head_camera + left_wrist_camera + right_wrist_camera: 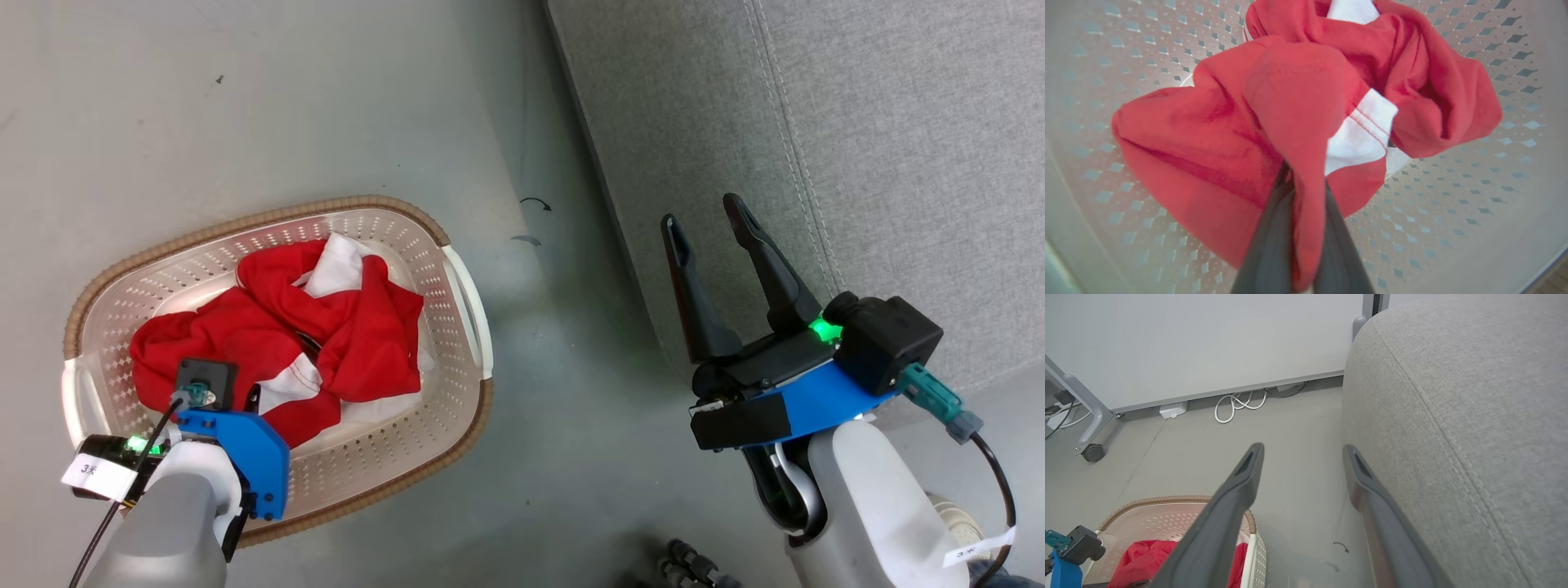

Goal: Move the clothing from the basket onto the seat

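The clothing (343, 318) is a bunched red heap with white panels lying in the cream perforated basket (359, 202) on the floor at the left. My left arm reaches down into the basket. In the left wrist view my left gripper (1306, 183) is shut on a raised fold of the red clothing (1208, 134), inside the basket. My right gripper (700, 211) hangs open and holds nothing beside the front edge of the grey seat (898, 163). The right wrist view has that gripper (1302, 448) between the seat (1474, 416) and the basket (1167, 500).
Bare grey floor separates basket and seat, with small black marks (535, 204) on it. Farther off, a white panel stands on a wheeled frame with a caster (1093, 452), and a looped white cable (1237, 404) lies at its foot.
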